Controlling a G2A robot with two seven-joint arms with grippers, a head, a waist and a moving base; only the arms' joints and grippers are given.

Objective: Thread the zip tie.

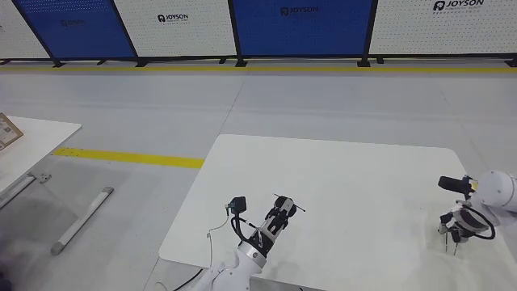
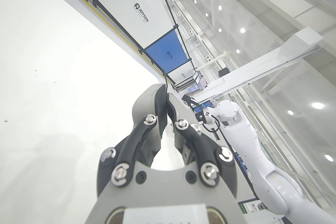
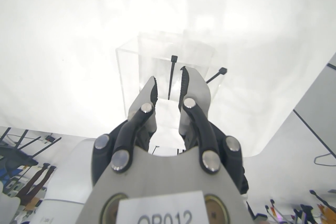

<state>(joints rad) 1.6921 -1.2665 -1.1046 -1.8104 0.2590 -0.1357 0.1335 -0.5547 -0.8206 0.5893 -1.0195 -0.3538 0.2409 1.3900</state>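
Left gripper [image 2: 166, 97] is clamped on a black zip tie [image 2: 165, 79], w/ a short thin end poking past the fingertips. It sits above the table [image 1: 347, 178] close to the near edge, left of mid. Right gripper [image 3: 169, 80] has jaws apart, over a clear box [image 3: 126, 64] by the table's right edge, toward the near corner. In the box a second zip tie [image 3: 172, 78] stands nearly upright, head up, between the open fingers and apparently touching neither. A third tie [image 3: 216, 75] leans toward one wall, head at or past the rim; can't tell which.

Handling, my read: the ties are v. light, thin, springy plastic, stiff-ish lengthwise, floppy sideways, slick. Pinched far from the tip, the free length will droop and wander, so grip close to the working end. For the boxed one, take the strap just below the head so the slot is exposed. Can't tell which end the left pads hold.

In the way: box walls crowd the right fingers, and the leaning tie could snag. The arms are well apart, so threading prob. needs them to meet over mid-table.
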